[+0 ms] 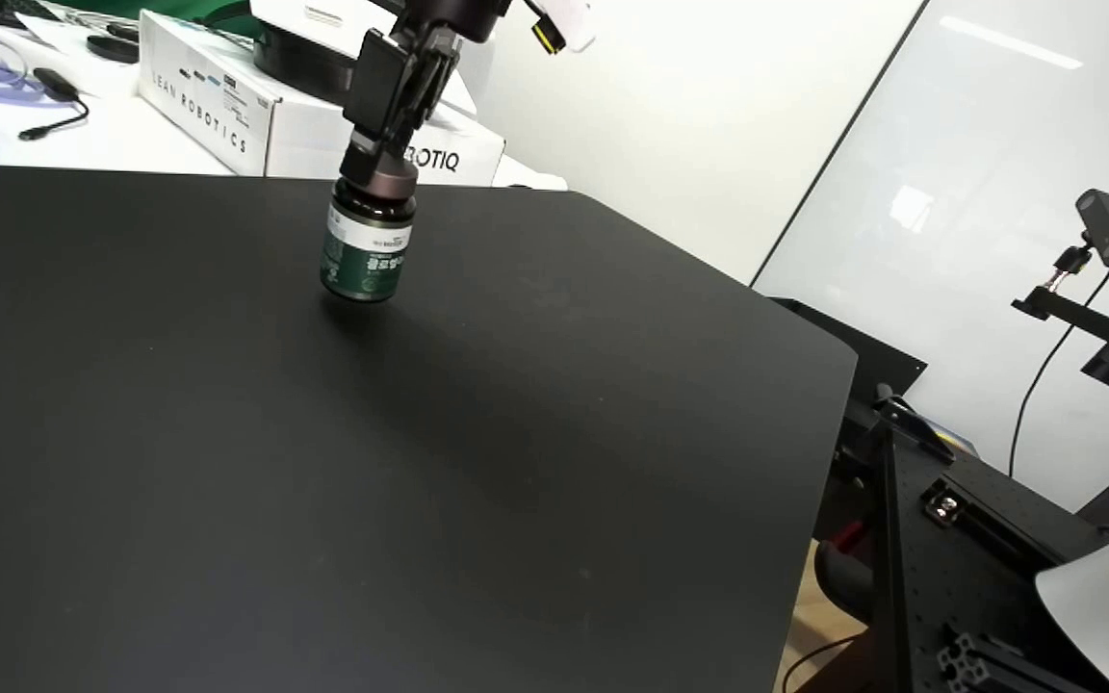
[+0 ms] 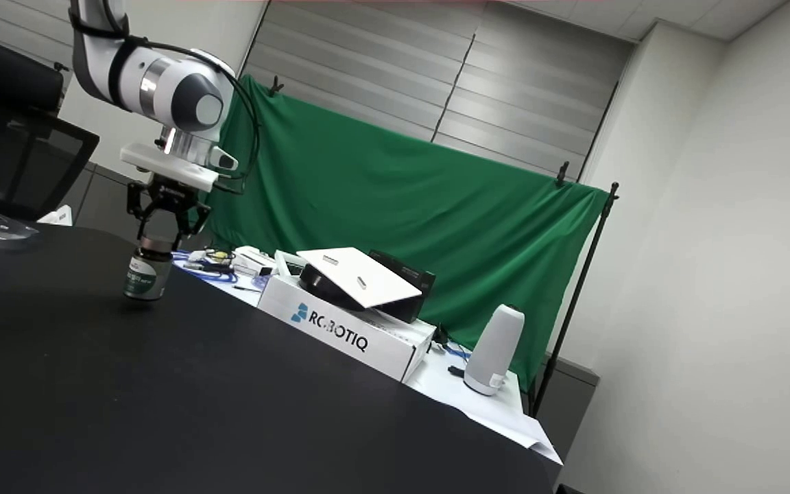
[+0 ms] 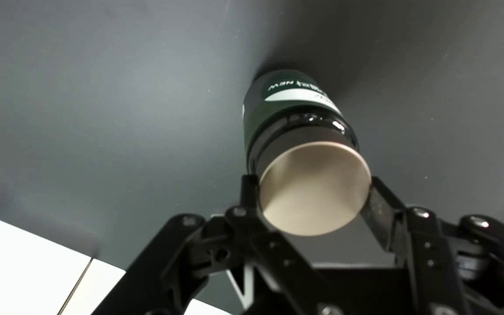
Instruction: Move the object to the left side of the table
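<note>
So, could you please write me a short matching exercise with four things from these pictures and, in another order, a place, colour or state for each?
Column one
1. bottle
2. table
3. cloth
4. box

Column two
A. white, with ROBOTIQ printed on its side
B. flat and black
C. gripped at its cap by the fingers
D. green and hanging

Right pairs: 1-C, 2-B, 3-D, 4-A.
</note>
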Available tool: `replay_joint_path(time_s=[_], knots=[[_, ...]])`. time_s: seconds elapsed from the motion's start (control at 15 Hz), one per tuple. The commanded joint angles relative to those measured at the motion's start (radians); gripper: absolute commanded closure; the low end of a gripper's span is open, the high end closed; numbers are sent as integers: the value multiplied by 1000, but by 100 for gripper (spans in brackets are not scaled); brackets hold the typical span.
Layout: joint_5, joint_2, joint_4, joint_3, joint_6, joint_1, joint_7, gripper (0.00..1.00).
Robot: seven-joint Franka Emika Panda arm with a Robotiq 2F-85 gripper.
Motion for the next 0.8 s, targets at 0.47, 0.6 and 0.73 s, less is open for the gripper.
replay_joint_path(time_s=[0.47,0.6,0.73], knots=[[32,33,71,36,-23,-11,-65,7],[36,-9,75,45,-56,-11,-68,0],[36,-72,65,51,-73,-9,-69,0]])
